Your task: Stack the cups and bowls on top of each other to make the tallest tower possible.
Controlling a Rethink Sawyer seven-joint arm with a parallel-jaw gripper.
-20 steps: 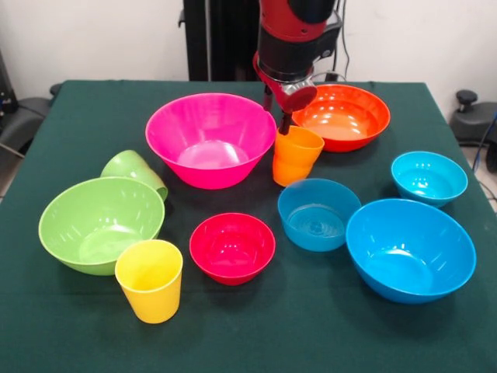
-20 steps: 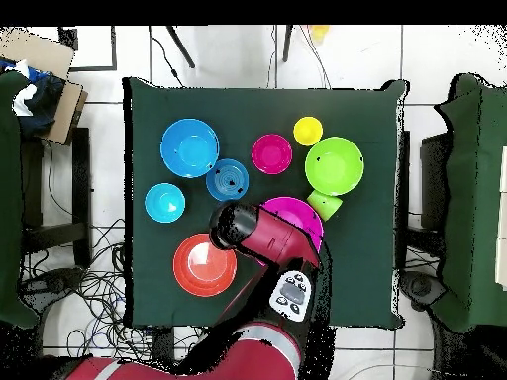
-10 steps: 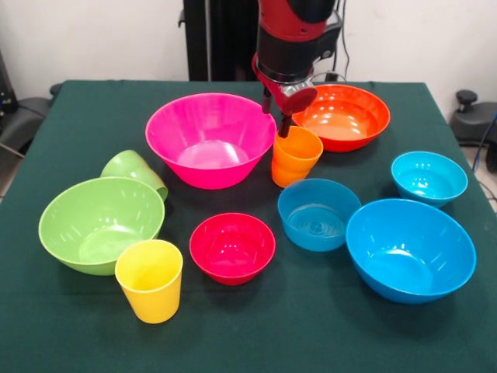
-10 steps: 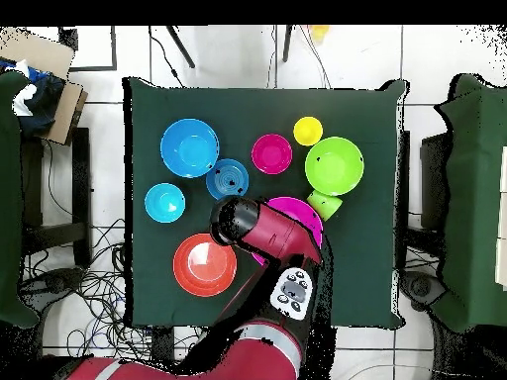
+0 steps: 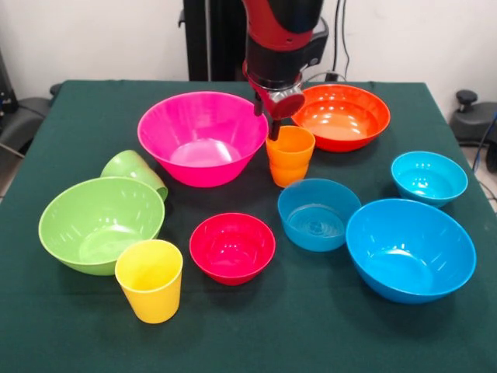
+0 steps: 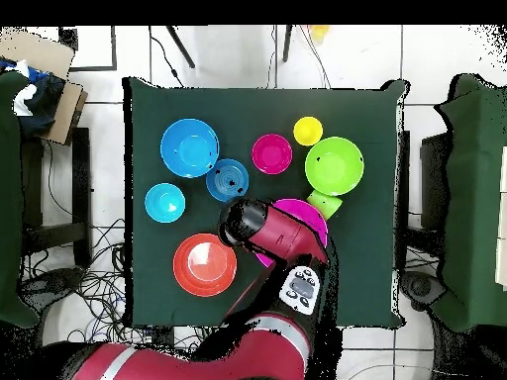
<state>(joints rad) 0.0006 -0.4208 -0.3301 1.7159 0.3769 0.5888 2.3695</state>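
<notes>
Gripper (image 5: 272, 123) at orange cup (image 5: 290, 155); jaws open at the cup's rim.

Cup upright, directly below the jaws, its base on the desk (image 5: 93, 109). Pink bowl (image 5: 202, 137) just beside the jaws on one side, orange bowl (image 5: 342, 116) near on the other; blue bowl (image 5: 318, 214) in front.

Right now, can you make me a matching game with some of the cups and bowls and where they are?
Things:
1. yellow cup
2. green cup
3. orange cup
4. small red bowl

Places or states:
A. lying on its side behind the light green bowl
B. right under the gripper
C. upright at the front, next to the light green bowl
D. between the yellow cup and a small blue bowl

Pairs: 1-C, 2-A, 3-B, 4-D
</notes>
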